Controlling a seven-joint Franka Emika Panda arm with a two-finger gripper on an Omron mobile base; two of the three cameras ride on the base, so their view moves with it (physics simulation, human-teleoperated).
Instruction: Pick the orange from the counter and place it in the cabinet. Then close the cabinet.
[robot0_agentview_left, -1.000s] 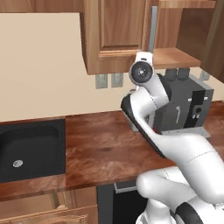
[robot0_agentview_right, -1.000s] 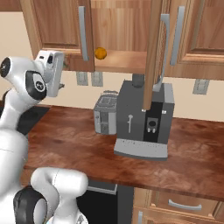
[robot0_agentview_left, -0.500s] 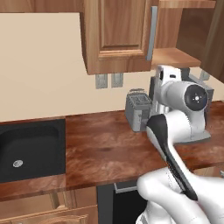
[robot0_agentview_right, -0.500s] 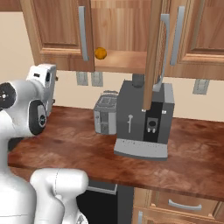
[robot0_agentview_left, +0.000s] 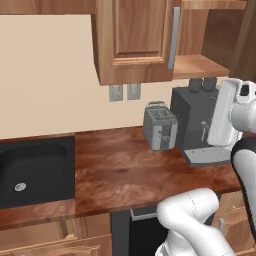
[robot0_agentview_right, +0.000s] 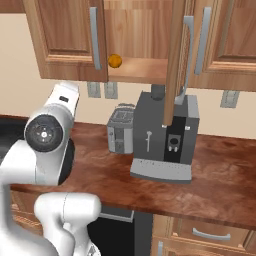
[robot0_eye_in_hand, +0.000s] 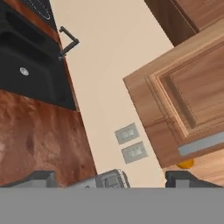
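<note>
Already the orange (robot0_agentview_right: 115, 61) sits on the wooden shelf inside the cabinet (robot0_agentview_right: 135, 67), near the shelf's left end and just beside the edge of the left door (robot0_agentview_right: 67, 40). So, by our reading, the placing is done and the closing is what remains.

The relation that matters now is between the hand and the open door (robot0_agentview_right: 175, 65). That door stands swung out toward us, edge-on in the right base view, in front of the dark coffee machine (robot0_agentview_right: 164, 137). Its long grey bar handle (robot0_agentview_right: 186, 50) runs vertically. The white arm (robot0_agentview_right: 52, 135) rests low at the left of that view, so the door lies up and to its right.

In the hand view we look along the cream wall past two grey outlets (robot0_eye_in_hand: 130, 142) toward a raised-panel door (robot0_eye_in_hand: 188, 96), with the orange (robot0_eye_in_hand: 186, 163) peeking below its grey handle (robot0_eye_in_hand: 201, 144). The dark finger tips (robot0_eye_in_hand: 183, 178) barely rise above the bottom edge; they stand wide apart.

A small silver toaster (robot0_agentview_left: 160, 127) stands on the counter (robot0_agentview_left: 120, 175), left of the coffee machine. No brand, label or writing is legible anywhere.
</note>
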